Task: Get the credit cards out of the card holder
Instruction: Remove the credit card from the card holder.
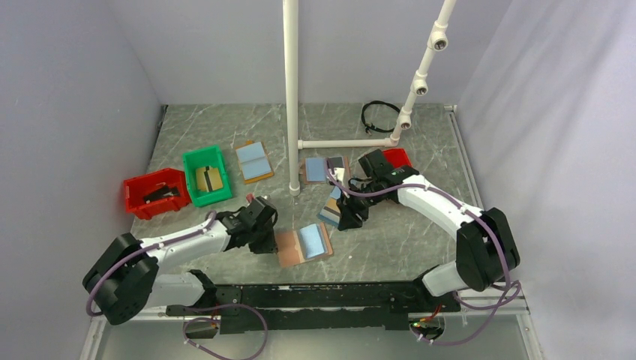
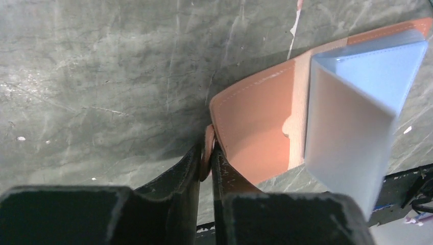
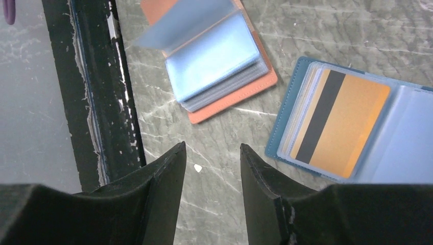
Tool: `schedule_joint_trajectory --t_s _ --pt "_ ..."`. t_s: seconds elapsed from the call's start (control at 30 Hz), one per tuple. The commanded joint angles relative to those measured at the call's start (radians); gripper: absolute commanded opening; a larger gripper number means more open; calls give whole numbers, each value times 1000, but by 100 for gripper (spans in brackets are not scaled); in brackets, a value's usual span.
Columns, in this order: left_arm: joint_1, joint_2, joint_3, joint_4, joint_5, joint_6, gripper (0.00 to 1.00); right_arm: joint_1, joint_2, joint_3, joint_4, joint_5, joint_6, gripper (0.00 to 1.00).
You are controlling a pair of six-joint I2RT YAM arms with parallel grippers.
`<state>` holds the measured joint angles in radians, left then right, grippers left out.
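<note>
The card holder [image 1: 315, 169] lies flat and open by the white pole's foot. It has a tan-brown rim, a light blue left half and a dark grey credit card [image 1: 337, 162] in its right half. My left gripper [image 1: 264, 238] is far from it, shut on the rim of another tan holder [image 1: 304, 244] with blue sleeves; the wrist view shows the fingers [image 2: 194, 163] pinching that holder's edge [image 2: 255, 122]. My right gripper [image 1: 351, 217] is open and empty over bare table [image 3: 212, 148], just in front of the card holder.
A navy-rimmed holder with a gold striped card [image 1: 330, 210] [image 3: 337, 122] lies beside my right gripper. A tan holder with both halves blue [image 1: 253, 160] lies at the back left. A red bin [image 1: 136, 196] holds dark cards; a green bin [image 1: 196, 159] holds a gold card. A white pipe frame [image 1: 291, 97] stands mid-table.
</note>
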<state>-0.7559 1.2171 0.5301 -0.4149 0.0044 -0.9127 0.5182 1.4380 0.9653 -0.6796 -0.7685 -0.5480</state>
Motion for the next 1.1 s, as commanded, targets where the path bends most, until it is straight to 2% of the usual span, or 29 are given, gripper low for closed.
schedule_joint_trajectory --t_s 0.0,0.07,0.17,0.3,0.5,0.63,0.8,0.93,1.07 --pt "2 14 57 -88 -28 8 23 24 14 3 41 -55 16 45" --pt "0 5 74 -94 -21 15 30 36 30 3 55 -67 33 44" --pt "1 -33 90 -116 -14 37 44 50 50 5 73 -70 63 36" --pt "1 -132 86 -147 -18 35 52 68 73 8 96 -51 97 28" --pt "2 -285 83 -197 -31 21 52 94 142 20 156 36 196 7" --pt "1 -381 106 -208 -16 26 52 108 164 13 196 89 261 0" --pt "1 -452 77 19 158 24 52 136 197 8 229 123 314 0" --pt "-1 -416 48 217 262 -6 52 155 232 16 238 96 347 0" --pt "-10 -365 -3 347 307 -24 52 164 251 34 235 30 364 0"
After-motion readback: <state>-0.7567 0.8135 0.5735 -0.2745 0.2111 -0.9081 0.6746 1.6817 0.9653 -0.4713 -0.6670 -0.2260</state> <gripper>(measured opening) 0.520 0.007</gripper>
